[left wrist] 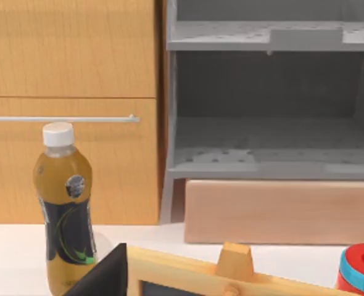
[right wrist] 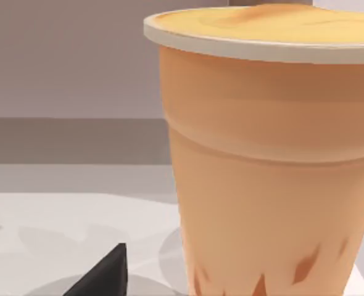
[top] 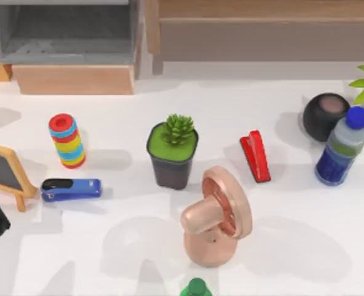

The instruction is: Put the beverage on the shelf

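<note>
The grey shelf [top: 65,37] stands at the table's far left corner, yet several drinks fit: an orange cup [right wrist: 262,160] close before the right gripper [right wrist: 105,274], a tea bottle [left wrist: 65,209] near the left gripper [left wrist: 106,274], and a water bottle [top: 342,148] at the right edge. I think the wrong one may be taken. Whether either gripper is open or holds anything, I cannot tell.

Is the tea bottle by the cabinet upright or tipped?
Upright: the tea bottle stands on the table, white cap on top.

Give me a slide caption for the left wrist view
Amber tea bottle stands before a wooden cabinet, beside the grey shelf.
</note>
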Motion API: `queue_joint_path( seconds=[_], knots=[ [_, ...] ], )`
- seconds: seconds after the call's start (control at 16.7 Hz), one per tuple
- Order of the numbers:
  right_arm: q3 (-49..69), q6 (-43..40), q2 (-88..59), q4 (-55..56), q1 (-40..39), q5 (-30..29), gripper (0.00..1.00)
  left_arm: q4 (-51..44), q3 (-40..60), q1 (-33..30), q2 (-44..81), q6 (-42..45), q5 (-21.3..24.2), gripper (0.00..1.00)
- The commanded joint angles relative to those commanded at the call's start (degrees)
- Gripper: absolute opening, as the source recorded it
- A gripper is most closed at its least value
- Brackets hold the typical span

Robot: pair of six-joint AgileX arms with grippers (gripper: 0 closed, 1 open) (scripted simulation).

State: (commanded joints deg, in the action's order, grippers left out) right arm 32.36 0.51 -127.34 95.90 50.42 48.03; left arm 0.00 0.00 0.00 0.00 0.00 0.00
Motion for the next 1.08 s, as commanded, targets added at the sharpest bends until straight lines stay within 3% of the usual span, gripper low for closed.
queue_joint_path(
  seconds=[0.24,0.66,0.9,1.08],
  knots=[
    [2.0,0.0,-0.4,-1.7,-1.7,-1.7,1.00,0.0,0.0,0.0,0.0,0.0,0.0,1.00],
    [13.6,-0.2,-3.5,-10.3,-9.6,-9.6,1.00,0.0,0.0,0.0,0.0,0.0,0.0,1.00],
    [14.1,-0.2,-3.7,-10.7,-9.9,-10.0,1.00,0.0,0.0,0.0,0.0,0.0,0.0,1.00],
    [14.1,-0.2,-3.7,-10.7,-9.9,-10.0,0.77,0.0,0.0,0.0,0.0,0.0,0.0,1.00]
  ],
)
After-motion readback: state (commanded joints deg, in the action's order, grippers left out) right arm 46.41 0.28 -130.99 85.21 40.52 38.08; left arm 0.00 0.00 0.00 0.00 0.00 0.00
